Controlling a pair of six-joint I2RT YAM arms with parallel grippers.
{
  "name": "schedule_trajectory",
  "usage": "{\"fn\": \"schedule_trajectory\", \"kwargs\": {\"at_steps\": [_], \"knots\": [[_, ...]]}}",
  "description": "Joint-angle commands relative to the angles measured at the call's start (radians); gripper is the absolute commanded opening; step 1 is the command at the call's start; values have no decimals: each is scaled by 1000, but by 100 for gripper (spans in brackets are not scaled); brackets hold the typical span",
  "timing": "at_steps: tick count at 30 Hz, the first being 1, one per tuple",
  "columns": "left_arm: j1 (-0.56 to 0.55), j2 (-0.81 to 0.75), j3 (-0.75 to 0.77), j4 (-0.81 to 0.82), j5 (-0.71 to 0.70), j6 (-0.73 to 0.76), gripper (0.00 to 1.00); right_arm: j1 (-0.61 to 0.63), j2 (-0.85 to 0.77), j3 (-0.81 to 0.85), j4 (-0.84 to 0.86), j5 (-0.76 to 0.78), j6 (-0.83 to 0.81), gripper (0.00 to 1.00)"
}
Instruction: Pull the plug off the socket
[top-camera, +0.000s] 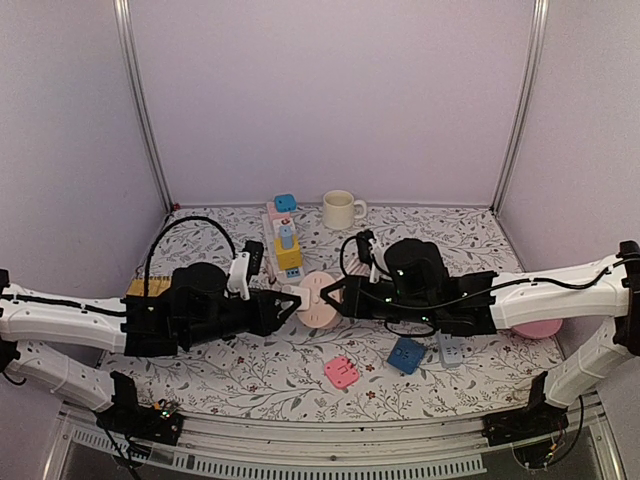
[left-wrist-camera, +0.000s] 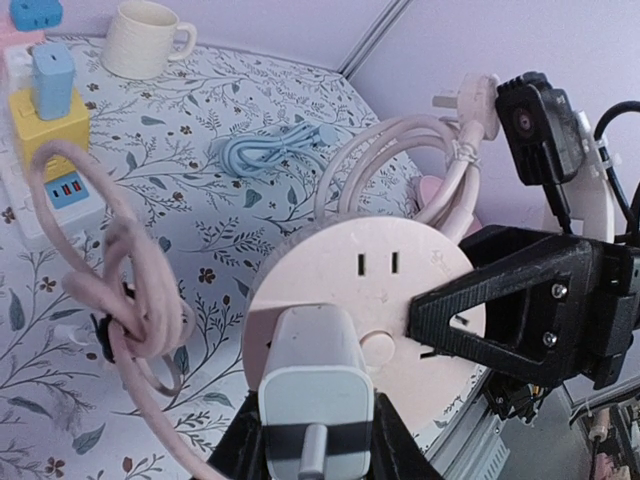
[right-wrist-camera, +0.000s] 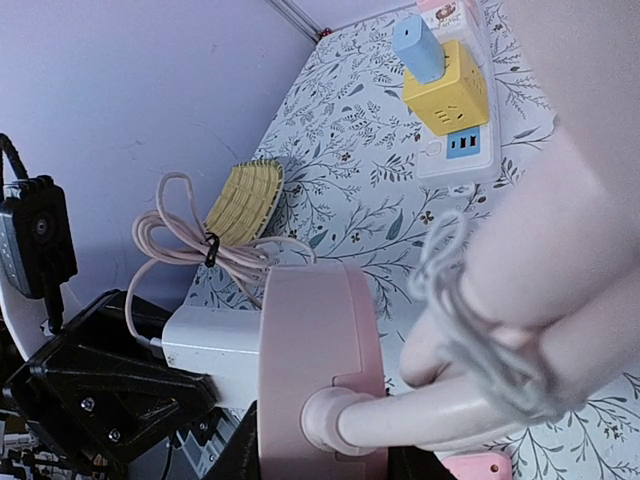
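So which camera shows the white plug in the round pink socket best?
Left wrist: the white plug fills the foreground, seated in the face of the pink socket. Right wrist shows it side-on against the socket's rim. The top view shows only a small white sliver.

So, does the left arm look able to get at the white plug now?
Probably yes: nothing blocks it; the left gripper looks shut on the white plug, seated in the round pink socket the right gripper holds.

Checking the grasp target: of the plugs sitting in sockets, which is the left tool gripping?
The white plug, seated in the round pink socket and clamped by the left tool. The blue plug stands untouched in the yellow cube socket.
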Motion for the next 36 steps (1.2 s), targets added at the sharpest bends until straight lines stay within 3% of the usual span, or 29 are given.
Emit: {"fn": "schedule_trajectory", "kwargs": {"at_steps": [1,12,26,36], "knots": [[-14,-58,79,29,-6,-4,0,-86,14,-24,-170,213,-23,3],[-13,9,182,-92,-1,0,0,-25,117,89,-244,282,-47,2],[-12,-4,213,-108,86,9,0,-77,119,50,-278,294,-9,2],[13,-47,202,-135,66,2,0,-84,138,60,-323,326,-13,3]]}}
